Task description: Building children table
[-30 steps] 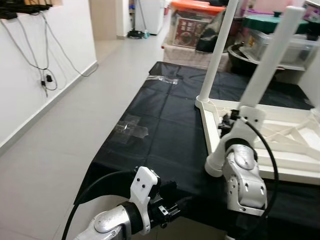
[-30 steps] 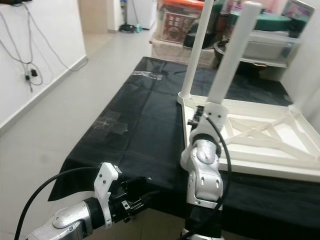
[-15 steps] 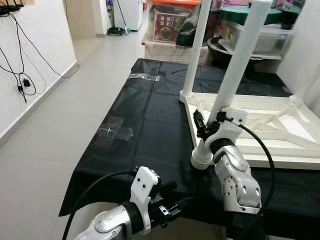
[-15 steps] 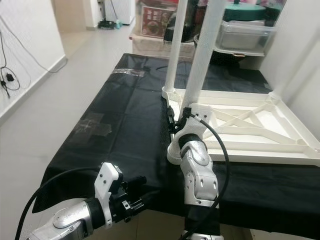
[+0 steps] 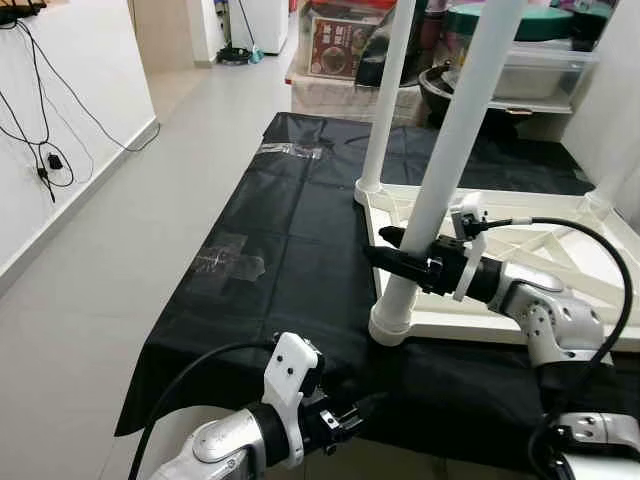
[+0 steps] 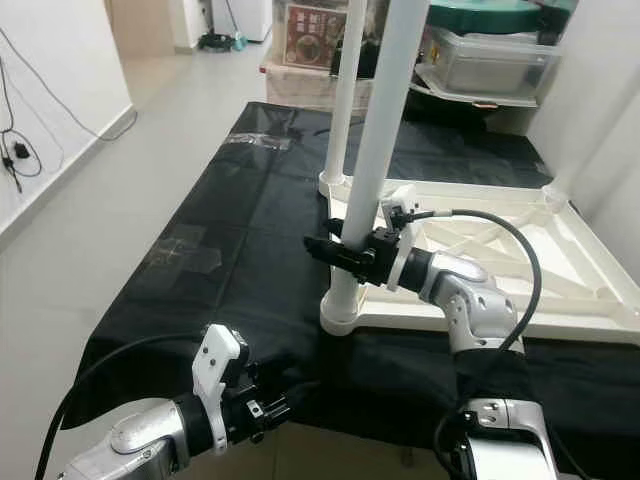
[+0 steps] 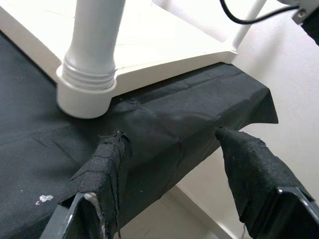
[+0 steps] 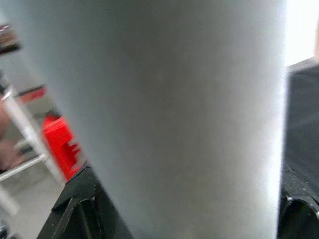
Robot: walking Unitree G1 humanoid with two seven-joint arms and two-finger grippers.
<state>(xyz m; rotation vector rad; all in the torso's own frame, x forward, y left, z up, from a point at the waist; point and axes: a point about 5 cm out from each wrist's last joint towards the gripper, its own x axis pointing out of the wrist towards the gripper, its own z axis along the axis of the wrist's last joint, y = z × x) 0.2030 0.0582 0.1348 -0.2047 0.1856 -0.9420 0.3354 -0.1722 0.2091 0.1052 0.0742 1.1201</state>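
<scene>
One black cloth covers the work surface, with a couple of clear tape patches stuck on it; on top of that sits one white kids' table top, flipped upside down so the ribbed underside faces up, lying toward the robot's right side of the cloth; two white legs stand upright out of it, the near leg in the corner socket closest to the robot and the far leg in the next corner back; another leg stands at a third corner further right but I can't tell much about it.

Two grippers here; the right gripper reaches in sideways from the right and has its fingers around the near leg, partway up above the socket, clamped on it; in its wrist view the leg is a big white blur between the dark fingers.

The left gripper hangs low at the front edge of the cloth, just below and in front of the near leg's socket; its two fabric-covered fingers are spread wide, holding nothing, with one tip against the cloth edge.

Background: storage bins and wall cables.
</scene>
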